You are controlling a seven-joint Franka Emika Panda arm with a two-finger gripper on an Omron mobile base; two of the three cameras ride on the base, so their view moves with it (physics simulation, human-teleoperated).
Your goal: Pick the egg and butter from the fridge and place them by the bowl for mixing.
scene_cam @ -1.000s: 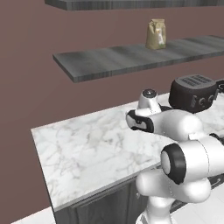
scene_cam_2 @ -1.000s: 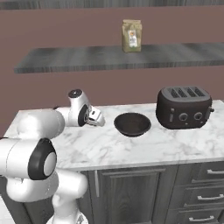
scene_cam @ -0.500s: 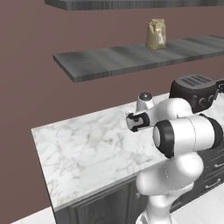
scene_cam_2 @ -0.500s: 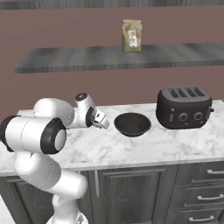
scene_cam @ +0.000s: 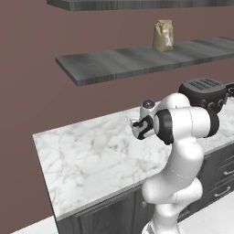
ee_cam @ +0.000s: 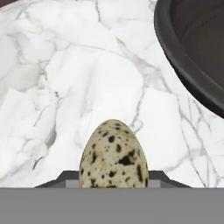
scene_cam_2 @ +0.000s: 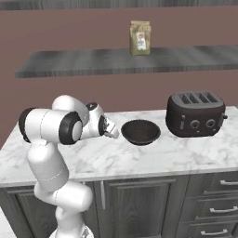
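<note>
**Speckled egg held over the marble, beside the dark bowl**

The two-finger gripper [ee_cam: 113, 181] is closed narrowly on the egg [ee_cam: 113, 154], a small cream-olive oval flecked with dark brown spots. In the hand view the egg stands between the dark fingertips [ee_cam: 65, 178], its pointed end away from the camera, with only the tops of the tips visible on either side of it.

Beyond the fingers lies the white marble countertop [ee_cam: 65, 78] with grey veining. Whether the egg touches the stone cannot be told. To one side of the fingers and further out curves the thick rim of the shallow, round, dark brown-black bowl [ee_cam: 192, 57], near the egg but apart from it.

In the right base view the gripper [scene_cam_2: 111, 130] is at the end of the white arm, just beside the bowl [scene_cam_2: 141, 131], low over the counter. Past the bowl, on the far side from the fingers, sits a boxy dark four-slot toaster [scene_cam_2: 195, 114]. Above, a grey wall shelf [scene_cam_2: 139, 60] carries a tan paper bag [scene_cam_2: 140, 38].

In the left base view the gripper [scene_cam: 138, 129] is over the marble, the toaster [scene_cam: 203, 93] behind the arm.
</note>
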